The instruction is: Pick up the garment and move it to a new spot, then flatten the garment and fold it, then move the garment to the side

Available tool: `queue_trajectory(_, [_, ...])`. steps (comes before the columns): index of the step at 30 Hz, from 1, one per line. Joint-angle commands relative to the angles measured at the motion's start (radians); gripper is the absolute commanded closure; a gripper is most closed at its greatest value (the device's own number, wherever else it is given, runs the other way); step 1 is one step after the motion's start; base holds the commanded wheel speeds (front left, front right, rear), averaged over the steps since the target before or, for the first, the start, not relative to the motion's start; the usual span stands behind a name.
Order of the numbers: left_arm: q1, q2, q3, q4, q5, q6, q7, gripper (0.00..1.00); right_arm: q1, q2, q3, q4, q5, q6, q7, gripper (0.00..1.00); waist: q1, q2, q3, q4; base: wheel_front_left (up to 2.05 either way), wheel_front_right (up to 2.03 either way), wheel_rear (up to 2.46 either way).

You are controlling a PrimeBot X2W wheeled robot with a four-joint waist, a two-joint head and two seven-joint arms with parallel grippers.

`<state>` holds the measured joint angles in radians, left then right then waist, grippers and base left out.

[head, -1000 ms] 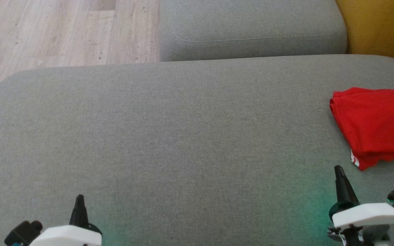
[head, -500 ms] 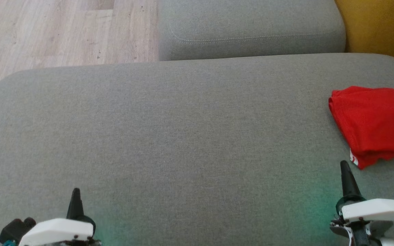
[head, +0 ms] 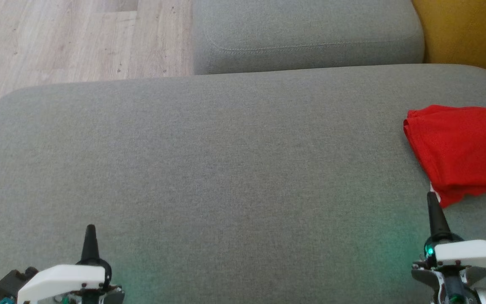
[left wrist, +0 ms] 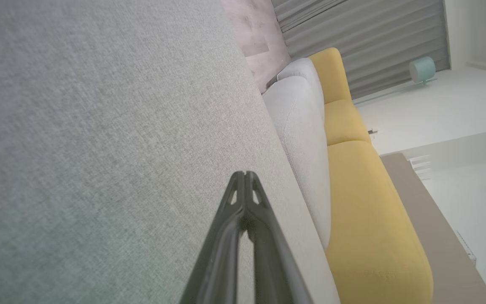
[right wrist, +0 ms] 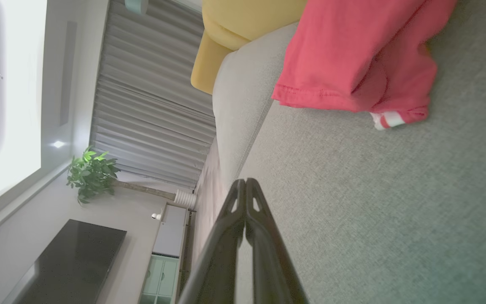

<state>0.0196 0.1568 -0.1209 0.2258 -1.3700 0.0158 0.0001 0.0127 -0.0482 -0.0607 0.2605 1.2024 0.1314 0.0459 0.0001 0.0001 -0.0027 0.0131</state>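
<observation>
The garment [head: 462,152] is a red jersey with dark numerals, folded into a compact stack at the right edge of the grey sofa seat [head: 226,169]. The right wrist view shows the same garment [right wrist: 352,55] from the side, with a white-striped hem poking out. My right gripper [head: 433,202] is shut and empty, its tip just short of the garment's near corner. At the lower left, my left gripper [head: 90,232] is also shut with nothing in it, hovering over bare cushion. Both wrist views show the fingers pressed together, left gripper [left wrist: 245,174] and right gripper [right wrist: 245,180].
A second grey cushion [head: 306,38] lies beyond the seat, with wooden floor [head: 66,38] at the upper left and a yellow cushion [head: 471,33] at the upper right. Wide bare fabric stretches between the two grippers.
Both grippers have edged slightly up the view, and the right one has shifted right. The picture has shifted slightly left and up. The garment lies as before.
</observation>
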Motion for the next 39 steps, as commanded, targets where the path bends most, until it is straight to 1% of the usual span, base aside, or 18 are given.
queue_trajectory(1, [-0.061, -0.002, 0.047, -0.021, -0.020, -0.017, 0.009, 1.00, -0.062, -0.020, 0.010, -0.031, 0.032, -0.001, 0.006, 1.00, 0.0000, -0.0001, 0.000, 0.000, 0.00, 0.00, 0.00])
queue_trajectory(35, [-0.126, -0.095, 0.218, 0.019, -0.247, -0.145, 0.101, 1.00, -0.118, -0.020, -0.028, -0.017, 0.420, -0.001, 0.047, 1.00, -0.0001, -0.0001, 0.006, -0.013, 0.00, 0.00, 0.00])
queue_trajectory(39, [-0.127, -0.097, 0.222, 0.019, -0.249, -0.146, 0.103, 1.00, -0.119, -0.019, -0.030, -0.017, 0.425, -0.001, 0.049, 1.00, -0.0001, -0.0001, 0.006, -0.013, 0.00, 0.00, 0.00])
